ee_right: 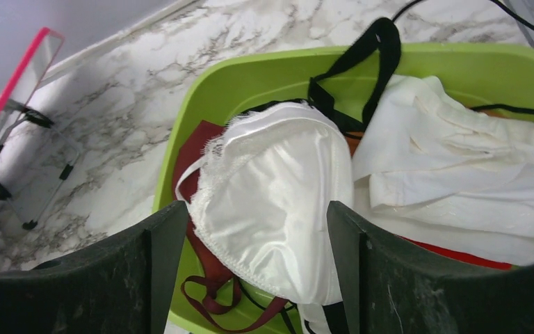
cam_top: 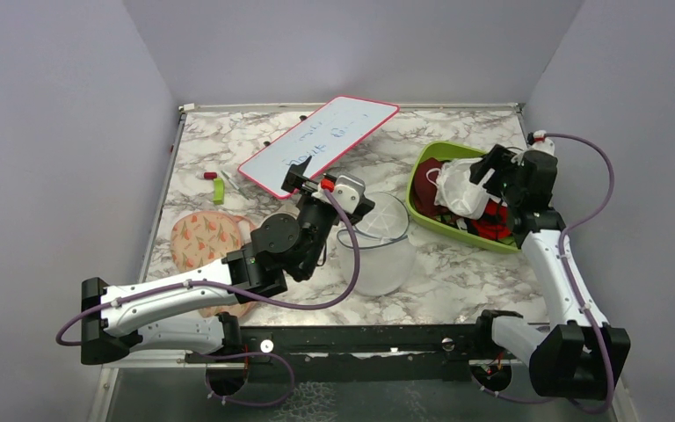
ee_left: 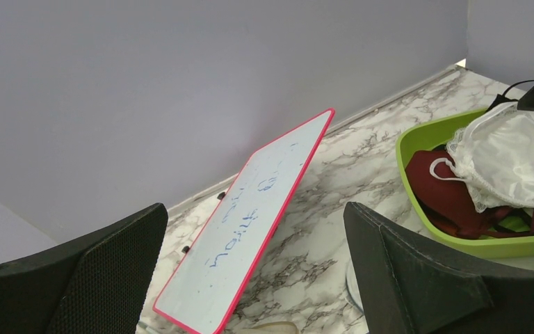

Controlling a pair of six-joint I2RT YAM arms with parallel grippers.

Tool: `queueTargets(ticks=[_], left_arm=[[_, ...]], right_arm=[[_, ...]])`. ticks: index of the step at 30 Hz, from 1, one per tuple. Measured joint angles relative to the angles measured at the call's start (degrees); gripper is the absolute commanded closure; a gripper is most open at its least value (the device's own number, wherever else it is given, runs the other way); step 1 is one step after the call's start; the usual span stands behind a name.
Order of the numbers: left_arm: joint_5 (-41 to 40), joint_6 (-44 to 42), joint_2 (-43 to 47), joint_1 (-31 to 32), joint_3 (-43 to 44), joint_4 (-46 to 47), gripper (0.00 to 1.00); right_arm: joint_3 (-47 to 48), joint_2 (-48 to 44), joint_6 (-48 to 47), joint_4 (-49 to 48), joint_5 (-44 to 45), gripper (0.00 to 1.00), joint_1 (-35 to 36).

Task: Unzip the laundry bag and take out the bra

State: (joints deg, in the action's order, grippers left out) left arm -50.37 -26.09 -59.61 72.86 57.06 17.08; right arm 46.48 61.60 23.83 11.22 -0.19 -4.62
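Observation:
The laundry bag (cam_top: 380, 251), a translucent white mesh drum, stands on the marble table in the top view, just right of my left arm. My left gripper (cam_top: 312, 183) (ee_left: 256, 209) hovers open above the table beside it, with nothing between its fingers. The dark maroon bra (cam_top: 426, 180) (ee_left: 445, 195) (ee_right: 189, 156) lies in the green bin (cam_top: 439, 151) (ee_right: 250, 76), mostly covered by a white lace-edged bra (cam_top: 459, 189) (ee_right: 278, 181). Over the bin my right gripper (cam_top: 483, 176) (ee_right: 256, 209) is open, its jaws standing either side of the white bra.
A red-framed whiteboard (cam_top: 321, 142) (ee_left: 264, 188) lies tilted at the back centre. A peach floral pouch (cam_top: 206, 237) sits at the left, near a small green block (cam_top: 218, 191). The bin also holds white cloth (ee_right: 459, 174), black straps (ee_right: 382, 49) and a red garment (cam_top: 492, 229).

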Motion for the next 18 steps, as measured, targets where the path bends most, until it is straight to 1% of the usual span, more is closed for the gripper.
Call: queueTargets(ticks=[4, 7, 10, 13, 18], left_arm=[[0.0, 0.0, -0.8, 0.0, 0.0, 0.0, 0.06], [0.0, 0.0, -1.3, 0.0, 0.0, 0.0, 0.06], [0.0, -0.2, -1.6, 0.0, 0.0, 0.0, 0.06], [0.0, -0.2, -1.7, 0.0, 0.0, 0.0, 0.06], [0.0, -0.4, -2.0, 0.0, 0.0, 0.0, 0.06]], right_arm=[[1.5, -0.2, -2.4, -0.1, -5.7, 0.26, 0.0], [4.9, 3.4, -4.4, 0.6, -10.4, 0.26, 2.0], [8.1, 8.1, -6.3, 1.1, -13.8, 0.26, 8.5], [9.5, 11.8, -7.6, 1.6, -16.4, 0.27, 16.6], [8.6, 15.4, -5.9, 0.8, -22.6, 0.37, 26.1]])
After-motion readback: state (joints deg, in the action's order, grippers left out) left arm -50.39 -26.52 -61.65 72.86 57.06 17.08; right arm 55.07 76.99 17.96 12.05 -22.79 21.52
